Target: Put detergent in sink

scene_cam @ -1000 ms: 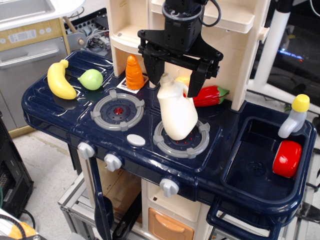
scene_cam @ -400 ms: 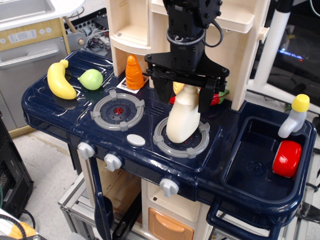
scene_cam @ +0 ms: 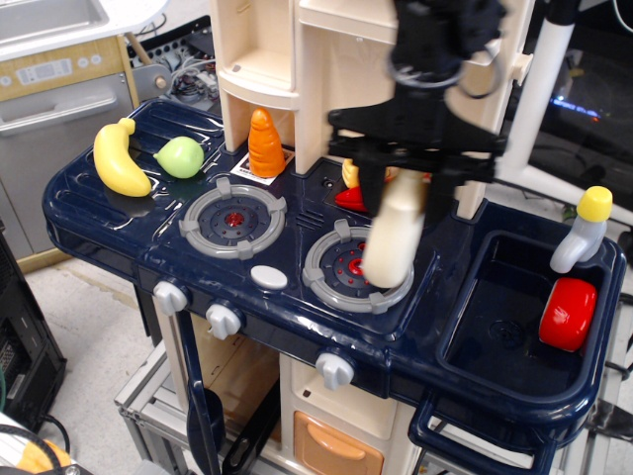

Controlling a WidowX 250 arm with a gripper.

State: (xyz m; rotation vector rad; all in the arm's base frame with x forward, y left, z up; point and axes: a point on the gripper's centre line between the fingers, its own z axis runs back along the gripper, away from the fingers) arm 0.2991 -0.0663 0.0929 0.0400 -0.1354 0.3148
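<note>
The cream-white detergent bottle [scene_cam: 393, 240] hangs upright in my black gripper [scene_cam: 409, 184], which is shut on its upper part. The bottle's base is just above the right edge of the right stove burner [scene_cam: 348, 271]. The picture of the arm and bottle is motion-blurred. The navy-blue sink [scene_cam: 506, 315] lies to the right of the bottle, a short way off. A red round toy [scene_cam: 568, 314] rests against its right wall.
A grey faucet with a yellow knob [scene_cam: 584, 230] stands at the sink's back right. A carrot [scene_cam: 265, 144], a green fruit [scene_cam: 180, 156] and a banana [scene_cam: 119, 158] lie at the back left. A red pepper [scene_cam: 351, 197] shows behind the bottle. The cream cabinet [scene_cam: 287, 69] rises behind.
My gripper has closed on the bottle and moved it to the right towards the sink.
</note>
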